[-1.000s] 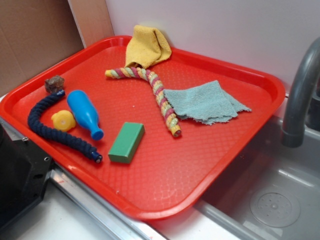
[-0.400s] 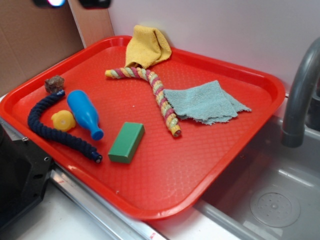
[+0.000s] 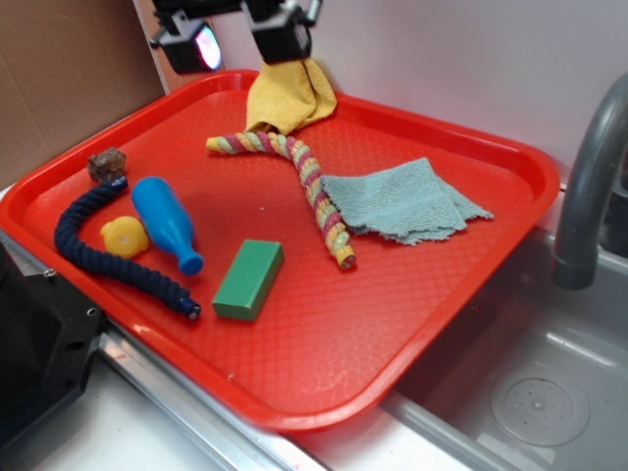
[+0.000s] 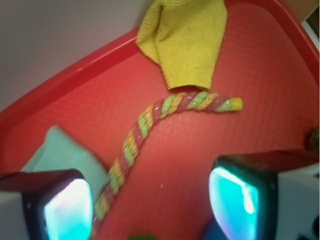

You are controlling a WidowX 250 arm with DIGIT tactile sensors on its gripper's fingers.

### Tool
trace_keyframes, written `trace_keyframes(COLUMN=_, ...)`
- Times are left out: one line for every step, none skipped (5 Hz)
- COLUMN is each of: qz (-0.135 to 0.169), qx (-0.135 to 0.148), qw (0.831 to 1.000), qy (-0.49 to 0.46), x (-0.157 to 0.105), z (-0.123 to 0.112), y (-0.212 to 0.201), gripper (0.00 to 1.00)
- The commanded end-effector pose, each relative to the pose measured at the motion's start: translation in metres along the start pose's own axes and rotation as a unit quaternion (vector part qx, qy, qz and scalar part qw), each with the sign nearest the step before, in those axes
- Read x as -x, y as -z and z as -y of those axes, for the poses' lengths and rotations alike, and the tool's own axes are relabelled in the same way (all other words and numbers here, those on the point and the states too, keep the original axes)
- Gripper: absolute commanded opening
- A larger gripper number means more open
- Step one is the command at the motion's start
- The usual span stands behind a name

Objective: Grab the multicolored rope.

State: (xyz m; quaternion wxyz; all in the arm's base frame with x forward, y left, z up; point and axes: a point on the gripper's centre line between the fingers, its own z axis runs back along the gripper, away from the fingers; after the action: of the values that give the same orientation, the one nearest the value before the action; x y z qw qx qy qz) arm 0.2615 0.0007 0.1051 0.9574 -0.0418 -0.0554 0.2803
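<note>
Overhead, the gripper hangs at the far edge of the red tray, its two fingers set wide apart with nothing between them. In the wrist view the finger pads glow pale cyan at the bottom corners, and bare tray surface shows in the gap.

The multicolored rope lies flat on the tray, not touched by the gripper. It runs in a bend: one end sits just below the yellow cloth, and the strand then curves down toward the tray's middle. Its lower stretch runs along the edge of the pale green cloth, touching or nearly so. In the wrist view the rope appears between the two fingers, its yellow-tipped end to the right and its other end passing down beside the left finger.

Elsewhere on the tray: a navy rope curls along the left side, partly encircling a small yellow object. A blue bottle-shaped toy lies just beside these. A green block rests near the front. A small brown lump sits at the navy rope's far end.
</note>
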Motion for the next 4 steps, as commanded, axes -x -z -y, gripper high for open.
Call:
trace_keyframes(qz=-0.007, qx=-0.021, qw=1.000, qy=0.004, x=-0.021, z=0.013, y=0.053, gripper=1.00)
trace_keyframes(qz=-0.013, qx=-0.030, qw=0.999, qy=0.004, x=-0.027, z=0.025, y=0.069, gripper=1.00)
trace_keyframes(qz=-0.023, qx=-0.048, qw=0.999, qy=0.001, x=-0.025, z=0.026, y=0.085, gripper=1.00)
trace_keyframes(qz=-0.036, qx=-0.056, qw=0.998, qy=0.003, x=-0.014, z=0.018, y=0.093, gripper=0.95)
